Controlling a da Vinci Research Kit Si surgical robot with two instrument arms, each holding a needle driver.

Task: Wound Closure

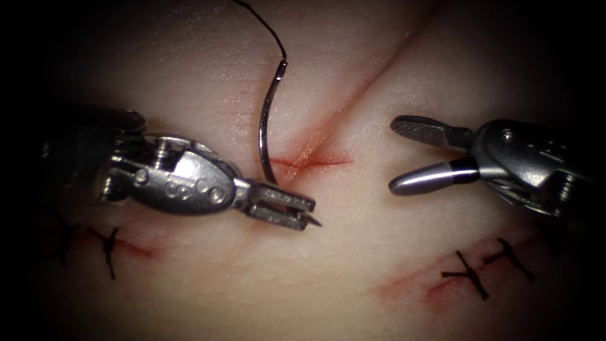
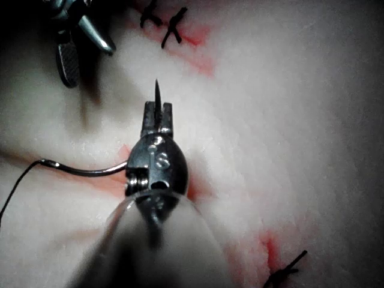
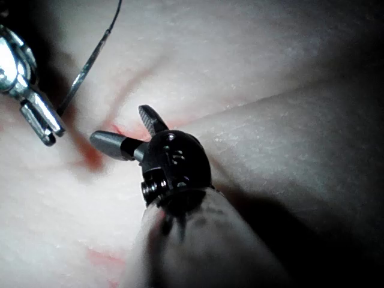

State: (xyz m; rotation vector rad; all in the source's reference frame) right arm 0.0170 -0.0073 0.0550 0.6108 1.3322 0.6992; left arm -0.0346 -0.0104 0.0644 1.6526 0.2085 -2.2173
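Left of the cut point(image 1: 315, 158), left claw point(image 1: 291, 211) gripping the needle point(image 1: 265, 120) near its tip; right claw point(image 1: 413, 158) gaping wide, holding nothing. Beside the tissue point(image 2: 288, 108), needle tip point(image 2: 157, 90) poking past the jaws, risking a slip. Right claw point(image 3: 129, 132) hovering open, thread point(image 3: 90, 60) near.

I have the left tool point(image 1: 287, 209) lying across the tissue point(image 1: 353, 252) on the left of the cut point(image 1: 315, 148), its jaws closed on the needle point(image 1: 265, 126) near the point, which sticks out just past the jaw tips; from there the needle curves up the left side of the cut, clear of the tissue; the thread point(image 1: 268, 25) runs on from its far end towards the tissue's far edge; my right tool point(image 1: 410, 155) sits right of the cut, jaws spread, holding nothing; finished stitches point(image 1: 483, 268) lie towards the near edge, some near the right corner, others point(image 1: 104, 243) under the left tool.
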